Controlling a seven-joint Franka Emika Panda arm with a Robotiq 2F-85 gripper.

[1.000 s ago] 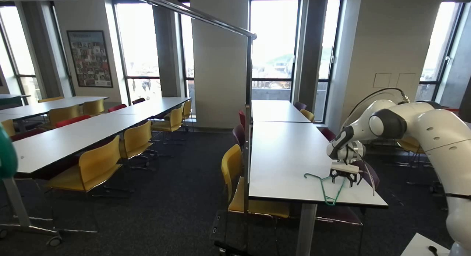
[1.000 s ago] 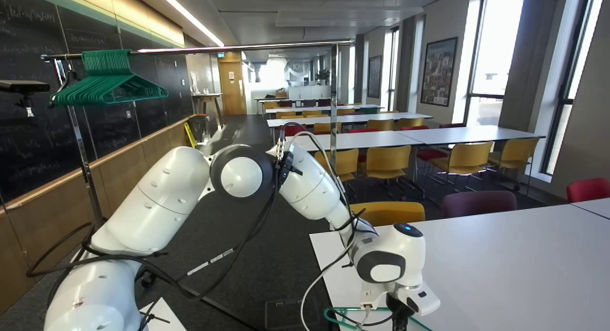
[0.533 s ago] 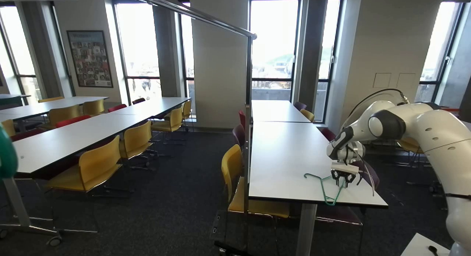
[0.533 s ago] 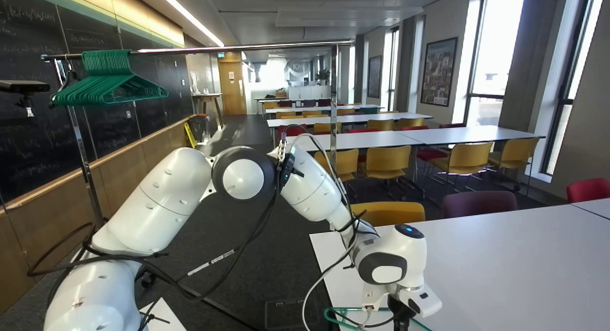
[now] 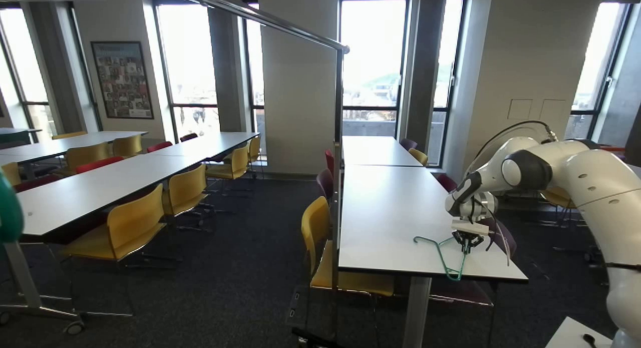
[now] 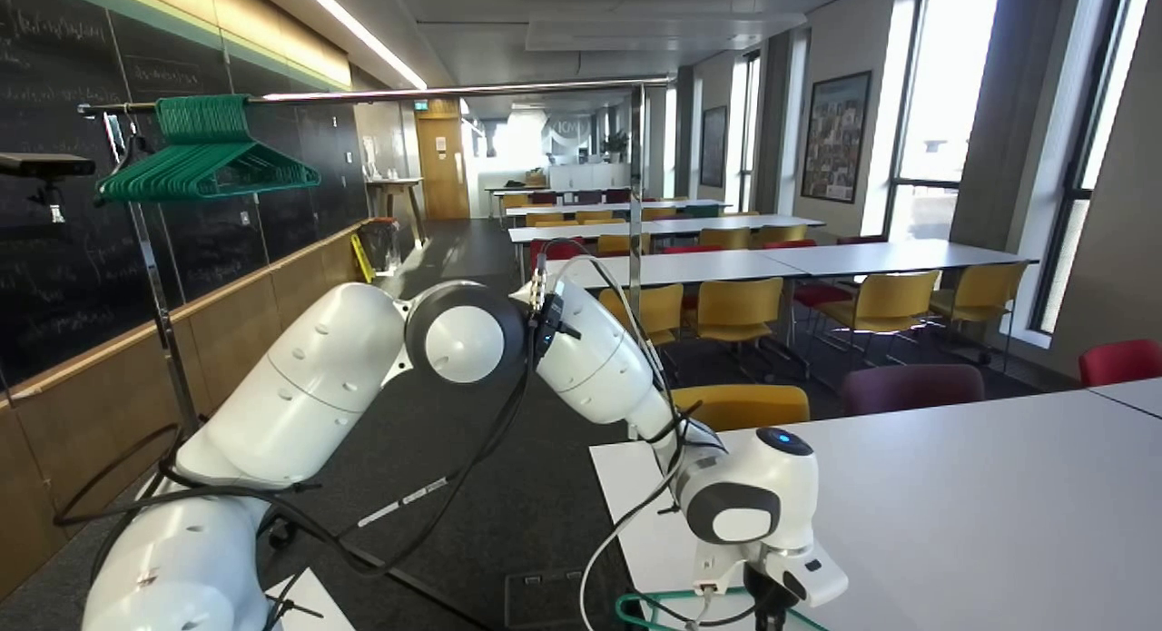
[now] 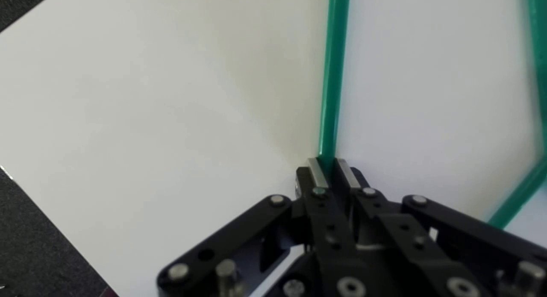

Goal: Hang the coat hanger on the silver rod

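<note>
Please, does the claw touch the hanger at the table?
Touching. The wrist view shows the claw pinching the hanger, with no gap either side.

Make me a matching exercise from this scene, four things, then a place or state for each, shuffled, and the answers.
Things:
1. Thin green triangular coat hanger
2. Long silver metal rod
3. Several green triangular hangers
4. Dark-framed rectangular poster

Matches:
A. Carrying hangers near one end
B. On a pale wall
C. Gripped between the jaws
D. Hanging packed together

Pairs: 1-C, 2-A, 3-D, 4-B
</note>
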